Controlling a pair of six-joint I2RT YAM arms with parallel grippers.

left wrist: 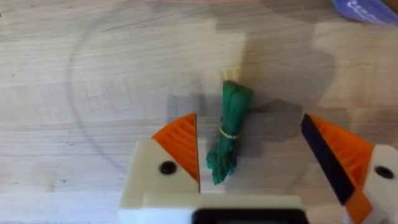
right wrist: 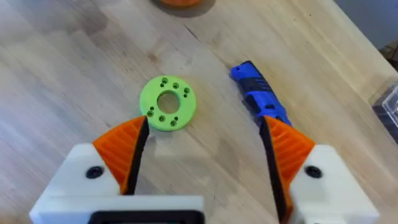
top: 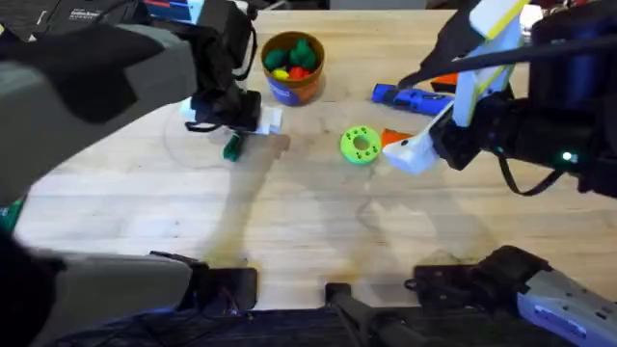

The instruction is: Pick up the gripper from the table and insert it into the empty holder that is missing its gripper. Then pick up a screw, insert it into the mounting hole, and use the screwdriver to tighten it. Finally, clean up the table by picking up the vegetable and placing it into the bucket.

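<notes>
The dark green vegetable (left wrist: pixel 229 130) lies flat on the wooden table (top: pixel 289 212), between the two orange pads of my open left gripper (left wrist: pixel 255 155), which touch nothing. From overhead, the left gripper (top: pixel 234 128) hovers just over the vegetable (top: pixel 232 146). The bucket (top: pixel 292 66), blue with an orange rim, stands behind it to the right and holds coloured toy pieces. My right gripper (right wrist: pixel 205 124) is open and empty above the table. The blue screwdriver (right wrist: pixel 258 99) lies near its one pad. The loose gripper piece, the holder and the screw are out of view.
A lime-green ring disc (top: pixel 361 145) with small holes lies mid-table, just left of my right gripper (top: pixel 400 146). The screwdriver (top: pixel 410 96) lies behind that. A clear plastic box (right wrist: pixel 388 102) sits just inside the table's edge. Bare wood stretches across the front.
</notes>
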